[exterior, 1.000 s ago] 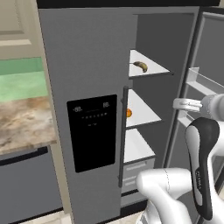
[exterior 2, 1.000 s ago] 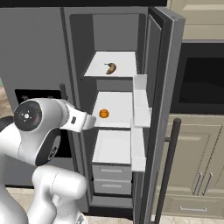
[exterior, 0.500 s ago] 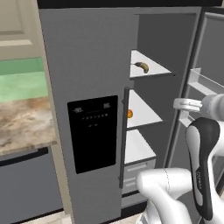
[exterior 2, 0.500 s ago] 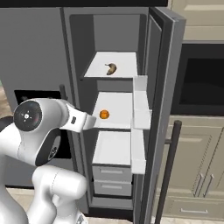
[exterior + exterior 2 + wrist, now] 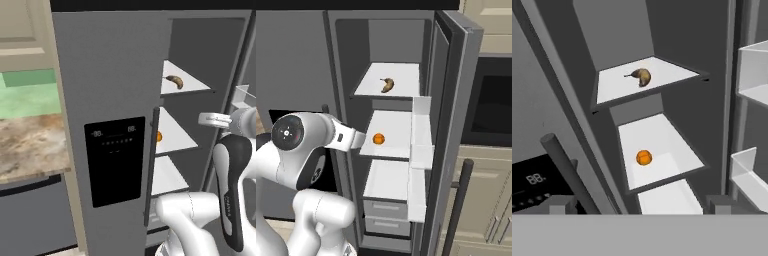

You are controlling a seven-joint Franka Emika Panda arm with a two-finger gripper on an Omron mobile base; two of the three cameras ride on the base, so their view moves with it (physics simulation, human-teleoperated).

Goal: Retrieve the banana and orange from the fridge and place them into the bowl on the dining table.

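With its right door swung open, the fridge appears in the left base view as a tall grey cabinet whose shut left door carries a black dispenser panel; pale readout marks on the panel read "88". A long dark handle runs down that door's right edge. On the upper white shelf lies the banana, curved, yellow-brown with dark ends; the orange sits on the shelf below, half hidden by the handle.

Right base view: banana on the top shelf, orange, a small bright ball, near the front of the middle shelf, close beside the arm's wrist.

Hand view: banana far on the upper shelf, orange on the one beneath. Gripper spread wide and empty, fingertips well apart. Panel digits read "88".
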